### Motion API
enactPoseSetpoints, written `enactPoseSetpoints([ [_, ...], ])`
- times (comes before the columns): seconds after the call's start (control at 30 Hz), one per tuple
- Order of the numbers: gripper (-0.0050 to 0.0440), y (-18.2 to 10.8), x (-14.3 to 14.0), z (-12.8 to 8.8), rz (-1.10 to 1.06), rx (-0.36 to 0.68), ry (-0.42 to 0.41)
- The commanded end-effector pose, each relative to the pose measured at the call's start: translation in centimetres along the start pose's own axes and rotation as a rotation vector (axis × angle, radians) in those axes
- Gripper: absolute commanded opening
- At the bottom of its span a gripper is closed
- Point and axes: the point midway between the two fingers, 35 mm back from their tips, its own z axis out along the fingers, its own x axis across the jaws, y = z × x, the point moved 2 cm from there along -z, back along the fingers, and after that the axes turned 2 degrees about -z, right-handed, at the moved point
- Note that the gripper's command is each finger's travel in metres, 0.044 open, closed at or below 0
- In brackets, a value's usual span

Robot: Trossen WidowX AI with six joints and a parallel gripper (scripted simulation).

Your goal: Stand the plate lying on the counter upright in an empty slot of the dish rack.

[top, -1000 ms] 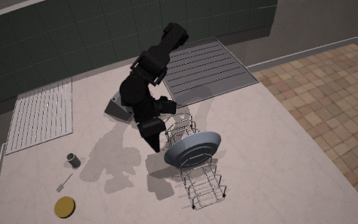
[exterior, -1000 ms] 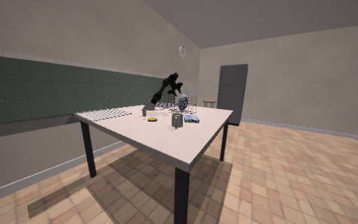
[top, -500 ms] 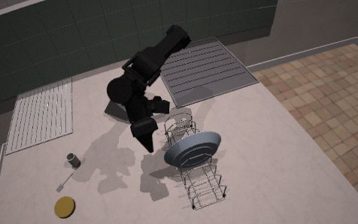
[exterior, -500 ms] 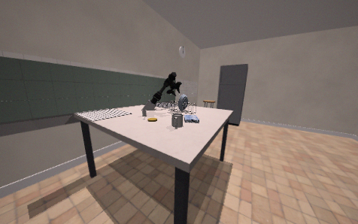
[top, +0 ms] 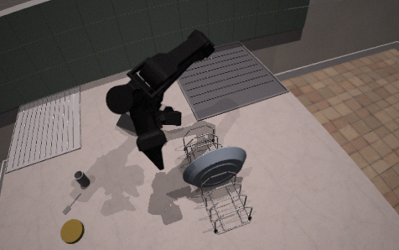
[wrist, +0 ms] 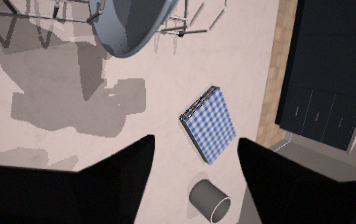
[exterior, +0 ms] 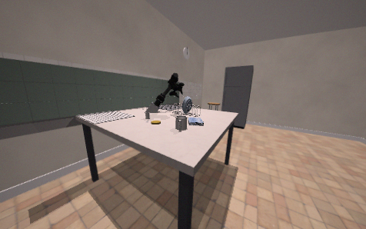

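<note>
Top view: the blue plate [top: 215, 165] [exterior: 187, 104] [wrist: 131, 30] stands in the rack [top: 231, 210] [exterior: 194, 111] [wrist: 75, 19] at four o'clock from the empty, parted jaws [top: 162, 168]. Swinging them back that way could knock it, tipping plate or rack.

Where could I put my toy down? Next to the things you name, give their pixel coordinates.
Probably between the round yellow disc [top: 72, 231] [exterior: 155, 122] and the silver wire rack [top: 215, 231] [wrist: 181, 33]. It's crowded where the blue-grey round plate [top: 215, 164] [exterior: 187, 104] [wrist: 132, 30] stands in the rack, near the black gripper [top: 161, 168] [exterior: 182, 93] [wrist: 196, 142].
</note>
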Motion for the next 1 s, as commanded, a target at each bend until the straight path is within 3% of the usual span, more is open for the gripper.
enactPoseSetpoints([
  [0.0,0.0262,-0.6,0.1,-0.2,0.006,-0.006,-0.012],
  [0.97,0.0262,-2.9,0.1,-2.0,0.021,-0.01,-0.102],
])
